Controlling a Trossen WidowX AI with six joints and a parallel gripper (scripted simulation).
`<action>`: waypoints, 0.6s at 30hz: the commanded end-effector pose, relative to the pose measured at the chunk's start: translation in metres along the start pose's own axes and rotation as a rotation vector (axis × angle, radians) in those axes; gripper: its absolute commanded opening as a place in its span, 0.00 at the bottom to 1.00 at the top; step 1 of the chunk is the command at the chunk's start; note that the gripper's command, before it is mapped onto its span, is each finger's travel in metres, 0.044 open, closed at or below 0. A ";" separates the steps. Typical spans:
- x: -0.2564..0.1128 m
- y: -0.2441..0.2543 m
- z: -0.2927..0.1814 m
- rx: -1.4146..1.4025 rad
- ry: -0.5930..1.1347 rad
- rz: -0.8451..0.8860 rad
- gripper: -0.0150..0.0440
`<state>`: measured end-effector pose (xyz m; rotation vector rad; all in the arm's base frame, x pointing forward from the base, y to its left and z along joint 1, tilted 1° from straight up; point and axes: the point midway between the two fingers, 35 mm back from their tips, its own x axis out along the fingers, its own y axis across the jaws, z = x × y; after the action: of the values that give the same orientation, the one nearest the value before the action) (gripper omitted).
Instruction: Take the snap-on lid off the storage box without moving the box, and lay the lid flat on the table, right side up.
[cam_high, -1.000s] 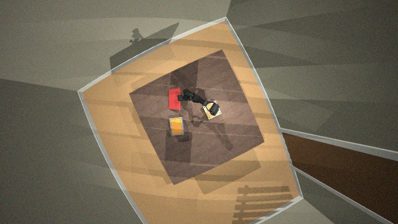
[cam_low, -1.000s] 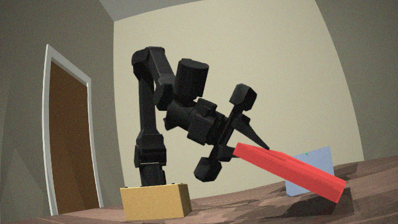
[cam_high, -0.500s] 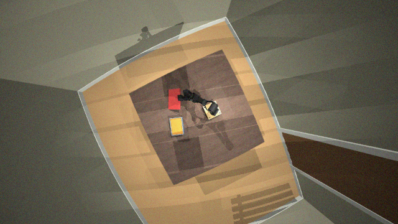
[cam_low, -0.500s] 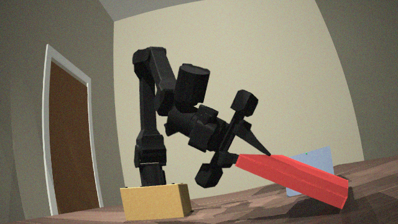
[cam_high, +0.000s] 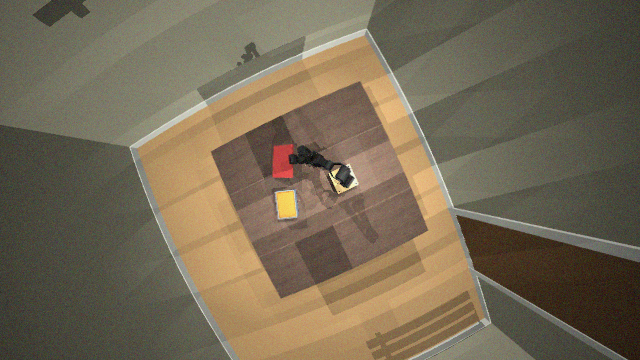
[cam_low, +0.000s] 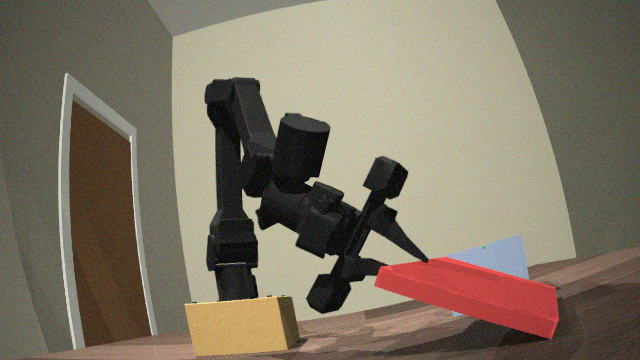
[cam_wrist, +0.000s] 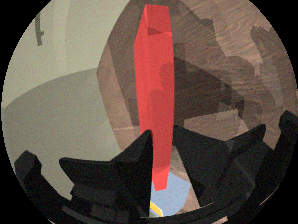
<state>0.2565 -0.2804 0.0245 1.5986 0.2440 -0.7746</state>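
Observation:
The red lid (cam_high: 283, 161) (cam_low: 470, 290) (cam_wrist: 156, 75) is off the box and held in the air at a slant. Its end at the gripper is higher, and its far end dips close to the table. Whether that end touches is unclear, and so is which face is up. My gripper (cam_high: 293, 159) (cam_low: 407, 263) (cam_wrist: 161, 132) is shut on one edge of the lid. The storage box (cam_high: 297, 205) (cam_low: 500, 257) (cam_wrist: 176, 192) is light blue, open and yellow inside. It stands on the table beside the lid, partly hidden behind it in the exterior view.
The arm stands on a tan base block (cam_high: 340, 187) (cam_low: 240, 325), right of the lid and box in the top view. The dark wooden table (cam_high: 400, 215) has shadows across it. The box is close to the lid's near side in the top view.

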 end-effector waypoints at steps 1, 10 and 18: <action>0.005 -0.012 -0.005 0.009 0.012 -0.025 0.25; 0.010 -0.018 -0.005 0.009 0.012 -0.025 0.25; 0.014 -0.023 -0.005 0.009 0.012 -0.025 0.25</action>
<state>0.2567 -0.2781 0.0074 1.6036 0.2538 -0.7753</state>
